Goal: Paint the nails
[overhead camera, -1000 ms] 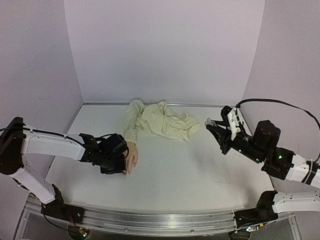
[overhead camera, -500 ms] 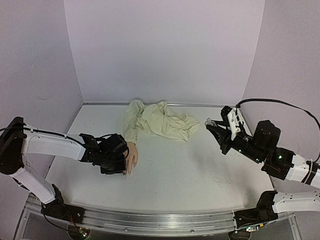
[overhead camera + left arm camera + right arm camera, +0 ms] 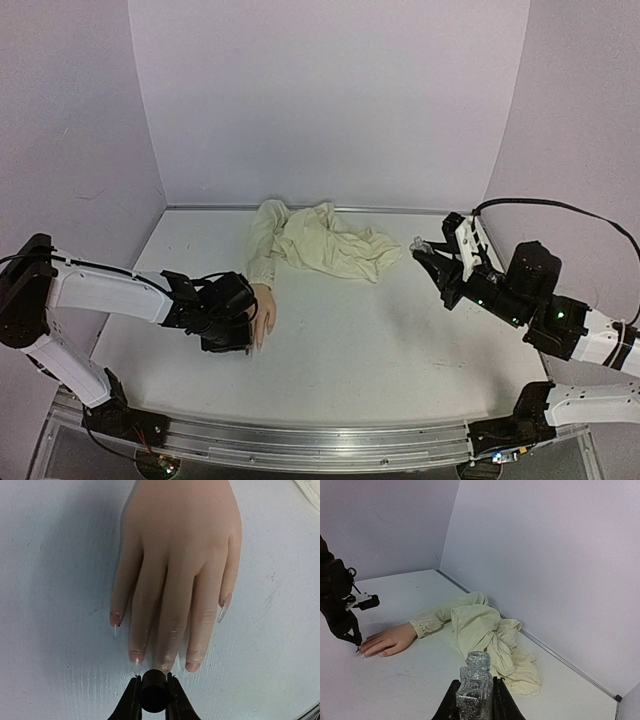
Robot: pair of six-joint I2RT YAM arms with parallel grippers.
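The pale mannequin hand (image 3: 264, 306) lies palm down, its cream sleeve (image 3: 320, 240) bunched behind it. In the left wrist view the hand (image 3: 175, 555) points its fingers at me, and the nails (image 3: 136, 657) show glossy with reddish traces. My left gripper (image 3: 153, 696) is shut on the black brush cap (image 3: 153, 690), which sits right at the middle fingertip and hides its nail. In the top view the left gripper (image 3: 240, 330) is over the fingers. My right gripper (image 3: 474, 700) is shut on an open glitter polish bottle (image 3: 476, 680), held above the table at the right (image 3: 424, 246).
Lilac walls close the table on three sides. The crumpled sleeve fabric (image 3: 490, 635) lies between the hand and the back wall. The left arm (image 3: 340, 605) shows at the left of the right wrist view. A metal rail (image 3: 320, 440) runs along the near edge.
The left gripper has shifted very slightly along the fingers toward the fingertips. The right arm and the bottle have not moved.
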